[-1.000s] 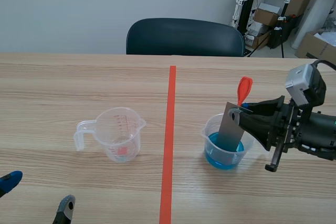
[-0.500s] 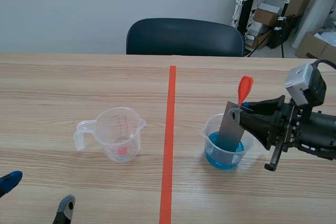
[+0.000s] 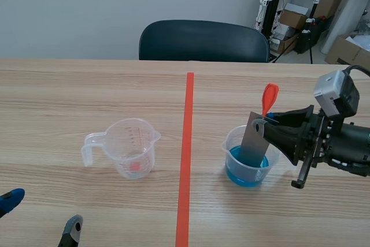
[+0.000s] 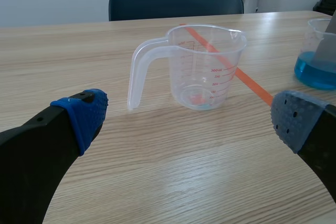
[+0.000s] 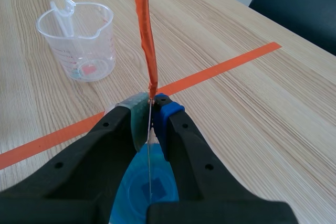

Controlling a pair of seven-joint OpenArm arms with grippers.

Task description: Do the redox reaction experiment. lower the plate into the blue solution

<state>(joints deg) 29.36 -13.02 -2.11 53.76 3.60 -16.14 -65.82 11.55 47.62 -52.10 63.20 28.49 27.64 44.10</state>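
Note:
A grey metal plate [image 3: 253, 139] with an orange-red tab [image 3: 269, 98] on its top stands tilted in a small clear cup of blue solution [image 3: 247, 167], its lower end in the liquid. My right gripper [image 3: 266, 121] is shut on the plate's upper edge. In the right wrist view the plate [image 5: 149, 174] shows edge-on between the pads, with the tab [image 5: 144, 24] rising ahead and the blue solution [image 5: 147, 187] below. My left gripper [image 4: 184, 119] stands open at the table's near left, a short way from a clear measuring jug [image 4: 197, 66].
The measuring jug [image 3: 130, 147] sits left of the orange-red tape line. A dark chair [image 3: 202, 40] stands behind the table's far edge. Boxes and stands crowd the back right corner.

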